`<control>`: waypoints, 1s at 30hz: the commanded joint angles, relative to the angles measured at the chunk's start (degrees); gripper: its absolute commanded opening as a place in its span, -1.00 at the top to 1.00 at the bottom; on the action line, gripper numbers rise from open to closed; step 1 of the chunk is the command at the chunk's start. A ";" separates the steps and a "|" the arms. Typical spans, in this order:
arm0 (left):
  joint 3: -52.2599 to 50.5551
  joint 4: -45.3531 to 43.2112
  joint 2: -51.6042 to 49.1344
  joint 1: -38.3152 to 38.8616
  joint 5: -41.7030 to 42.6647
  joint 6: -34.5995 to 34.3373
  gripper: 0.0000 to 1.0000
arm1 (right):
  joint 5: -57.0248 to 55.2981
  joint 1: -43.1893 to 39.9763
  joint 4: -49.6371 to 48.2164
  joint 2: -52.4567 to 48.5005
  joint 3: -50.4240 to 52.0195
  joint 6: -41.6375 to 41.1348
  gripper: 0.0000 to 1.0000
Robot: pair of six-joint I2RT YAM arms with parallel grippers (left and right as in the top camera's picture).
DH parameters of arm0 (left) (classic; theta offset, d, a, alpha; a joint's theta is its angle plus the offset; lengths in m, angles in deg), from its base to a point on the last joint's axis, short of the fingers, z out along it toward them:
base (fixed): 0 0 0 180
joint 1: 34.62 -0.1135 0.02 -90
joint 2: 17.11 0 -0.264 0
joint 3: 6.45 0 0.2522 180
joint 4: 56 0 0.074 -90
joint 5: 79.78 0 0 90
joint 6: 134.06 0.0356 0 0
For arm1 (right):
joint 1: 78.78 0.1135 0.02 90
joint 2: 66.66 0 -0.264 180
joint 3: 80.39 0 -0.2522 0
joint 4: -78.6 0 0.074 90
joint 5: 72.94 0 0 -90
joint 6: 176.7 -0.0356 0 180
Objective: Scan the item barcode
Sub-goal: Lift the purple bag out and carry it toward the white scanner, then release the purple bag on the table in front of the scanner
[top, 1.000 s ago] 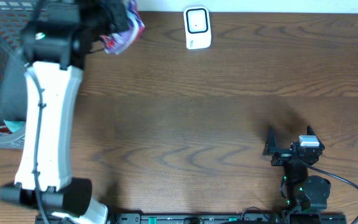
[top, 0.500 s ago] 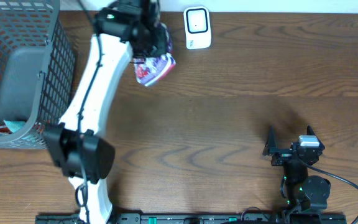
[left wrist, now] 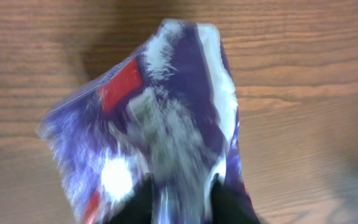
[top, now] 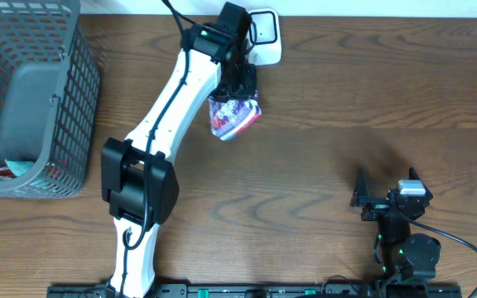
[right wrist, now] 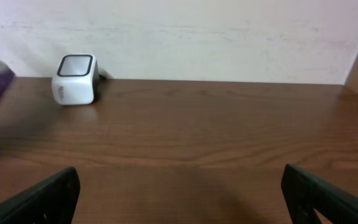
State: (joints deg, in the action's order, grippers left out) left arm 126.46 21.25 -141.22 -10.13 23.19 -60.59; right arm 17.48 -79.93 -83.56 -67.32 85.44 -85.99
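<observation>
Far left: grey wire basket (top: 31,99) at the table's edge, probably the bin for items. Reaching up and across from the near edge, the left arm, with the left gripper (top: 240,84) just below the scanner (top: 263,37). Hanging from it, a purple, white and red snack packet (top: 234,117), brought over from the basket to be let go onto the table. Seems pinched narrowly on the packet's top edge between the dark fingertips (left wrist: 132,202), though the wrist view is too blurred to be sure. No barcode legible. Scanner upright at the far edge, window facing the arms. Far right: right gripper (top: 385,186) parked raised near the front, spread wide, holding nothing, out of the way.
</observation>
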 commanded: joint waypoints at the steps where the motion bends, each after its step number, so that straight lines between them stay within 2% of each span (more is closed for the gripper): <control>1: -0.22 0.37 -0.17 0.48 0.11 -0.48 -0.21 | -0.07 0.48 0.26 0.33 0.11 0.63 -0.99; 6: 0.33 0.37 1.38 -0.02 0.15 -0.46 -0.26 | -0.07 0.48 0.26 0.33 0.11 0.63 -0.99; 12: 1.49 -0.07 8.35 -2.84 0.09 2.05 -0.27 | -0.07 0.48 0.24 0.35 0.11 0.63 -0.99; 14: 1.49 -0.52 11.30 -4.33 0.07 2.82 -0.40 | -0.07 0.48 0.24 0.33 0.11 0.63 -0.98; 16: 1.49 -0.90 13.92 -6.01 -0.04 2.80 -0.40 | -0.04 0.48 0.24 0.35 0.11 0.63 -0.98; 24: 1.49 -2.47 22.14 -16.09 -0.13 2.80 -0.41 | -0.07 0.48 0.26 0.33 0.11 0.63 -0.98; 30: 1.49 -7.34 26.27 -26.05 -0.11 2.73 -0.41 | -0.07 0.48 0.26 0.35 0.11 0.63 -0.98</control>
State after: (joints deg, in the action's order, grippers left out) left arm 127.10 15.26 -117.31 -32.18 23.43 -58.78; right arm 17.48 -79.93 -83.56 -67.32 85.44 -85.99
